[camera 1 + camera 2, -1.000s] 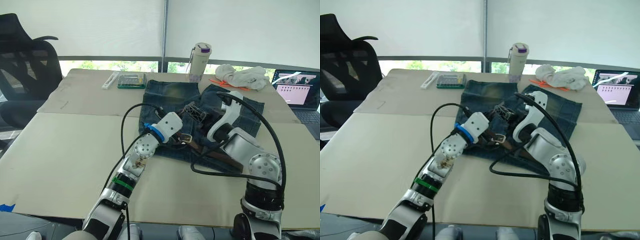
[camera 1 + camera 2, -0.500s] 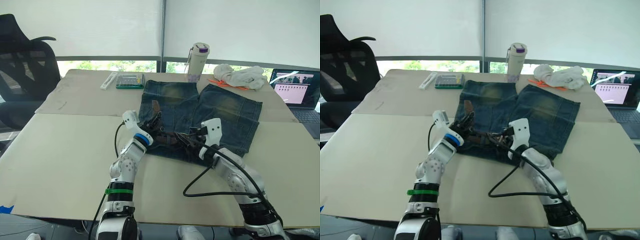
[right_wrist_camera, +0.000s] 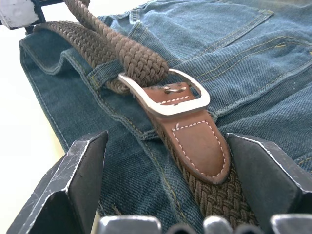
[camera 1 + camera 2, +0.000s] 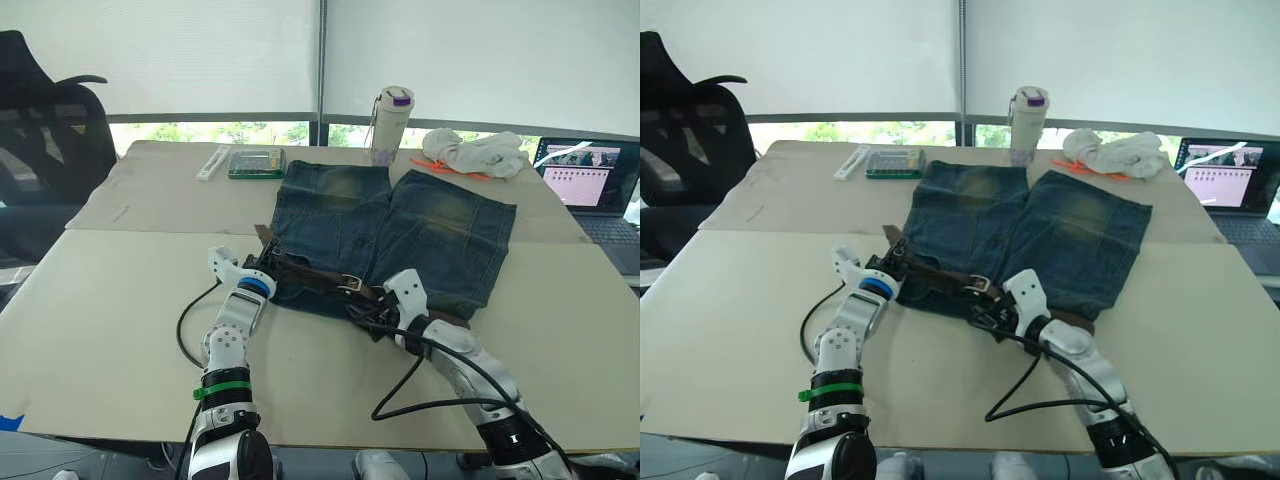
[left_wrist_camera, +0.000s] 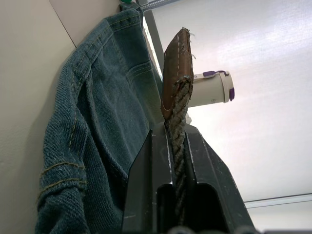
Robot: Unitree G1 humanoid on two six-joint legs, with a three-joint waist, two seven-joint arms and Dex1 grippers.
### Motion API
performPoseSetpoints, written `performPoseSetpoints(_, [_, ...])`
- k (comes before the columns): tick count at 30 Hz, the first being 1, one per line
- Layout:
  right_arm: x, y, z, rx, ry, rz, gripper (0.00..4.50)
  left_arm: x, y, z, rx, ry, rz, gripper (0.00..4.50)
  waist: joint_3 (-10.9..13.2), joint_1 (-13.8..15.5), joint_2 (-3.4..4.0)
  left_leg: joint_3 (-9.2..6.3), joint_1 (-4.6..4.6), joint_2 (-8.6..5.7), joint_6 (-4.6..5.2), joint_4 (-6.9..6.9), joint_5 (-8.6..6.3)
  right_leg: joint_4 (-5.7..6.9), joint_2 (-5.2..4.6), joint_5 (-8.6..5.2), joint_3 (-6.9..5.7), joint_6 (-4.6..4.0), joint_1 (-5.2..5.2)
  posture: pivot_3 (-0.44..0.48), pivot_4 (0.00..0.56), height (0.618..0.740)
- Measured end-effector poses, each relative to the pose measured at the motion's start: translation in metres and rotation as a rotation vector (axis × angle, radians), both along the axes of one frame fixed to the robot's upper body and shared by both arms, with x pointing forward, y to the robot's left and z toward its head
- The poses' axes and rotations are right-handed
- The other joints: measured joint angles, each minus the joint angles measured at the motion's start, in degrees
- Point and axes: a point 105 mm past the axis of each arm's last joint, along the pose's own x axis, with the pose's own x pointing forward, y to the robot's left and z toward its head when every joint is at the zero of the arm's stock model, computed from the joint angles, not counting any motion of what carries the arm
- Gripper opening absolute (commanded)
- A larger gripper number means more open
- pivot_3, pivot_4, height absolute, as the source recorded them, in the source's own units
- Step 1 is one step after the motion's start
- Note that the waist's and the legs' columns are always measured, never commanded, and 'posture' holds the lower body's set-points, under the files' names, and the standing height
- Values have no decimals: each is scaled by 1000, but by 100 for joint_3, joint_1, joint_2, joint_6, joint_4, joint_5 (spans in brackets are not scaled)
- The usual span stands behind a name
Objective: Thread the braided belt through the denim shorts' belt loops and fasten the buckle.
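The denim shorts [image 4: 400, 225] lie flat on the table with the waistband toward me. The braided belt [image 4: 310, 275] runs along that waistband, and its strap passes through the metal buckle [image 3: 168, 95]. My left gripper [image 5: 176, 141] is shut on the belt just below its brown leather tip [image 5: 174, 73], at the shorts' left edge [image 4: 262, 258]. My right gripper [image 4: 368, 312] is open, low over the waistband just near of the buckle [image 4: 350, 283]. Its fingers [image 3: 80, 170] stand wide on either side of the buckle's leather tab. A belt loop [image 3: 105, 73] crosses the waistband beside the buckle.
A bottle with a purple lid [image 4: 388, 122], a white cloth [image 4: 475, 152] and a green box [image 4: 254, 162] stand along the table's far side. An open laptop [image 4: 585, 180] is at far right and an office chair [image 4: 50, 120] at far left. Black cables [image 4: 420, 395] trail from both arms.
Both arms have dropped from above the shorts to their near edge. My left gripper has drawn the belt tip leftward, so the belt now lies stretched along the waistband.
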Motion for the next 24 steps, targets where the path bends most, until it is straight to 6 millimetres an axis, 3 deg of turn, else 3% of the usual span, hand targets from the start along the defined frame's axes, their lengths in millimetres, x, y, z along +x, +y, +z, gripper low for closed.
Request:
performPoseSetpoints(3, [0, -2, -1, 7, -2, 4, 4217, -3, -8, -2, 26, -7, -25, 0, 0, 16, 0, 0, 0, -1, 0, 0, 0, -1, 0, 0, 0, 0, 2, 0, 150, 737])
performPoseSetpoints(4, [-1, -4, 0, 30, 2, 3, 3978, -4, -11, -3, 40, -10, -37, 0, 0, 26, 0, 0, 0, -1, 0, 0, 0, -1, 0, 0, 0, 0, 2, 0, 150, 737])
performPoseSetpoints(6, [-3, -9, 6, 107, 12, 6, 3414, -6, -15, -3, 60, -19, -52, 0, 0, 54, -1, 0, -3, -3, 0, 0, 0, -3, -2, 0, 0, 0, 1, 0, 150, 737])
performPoseSetpoints(12, [-12, -17, 46, 237, -57, 101, 1350, -8, -21, -1, 71, -34, -76, 0, 1, 91, -1, 0, -3, -2, 0, 0, 0, -4, -2, 0, -1, 0, 0, 0, 150, 737])
performPoseSetpoints(16, [-11, -18, 49, 229, -50, 117, 50, -9, -22, -2, 73, -33, -81, 0, 1, 104, -1, 0, -4, -3, 0, 0, 0, -4, -2, 0, 0, 0, 0, 0, 150, 737])
performPoseSetpoints(22, [-2, -22, 17, 53, 12, 84, 50, -9, -22, -2, 77, -35, -83, 0, 1, 119, -1, 2, -5, -4, 0, 0, 0, -5, -3, 0, 0, 0, -3, 0, 150, 737])
performPoseSetpoints(24, [0, -22, 16, 48, 6, 79, 50, -10, -21, -2, 79, -36, -80, 0, 1, 117, -1, 1, -5, -4, 0, 0, 0, -4, -3, 0, 1, 0, -3, 0, 150, 737])
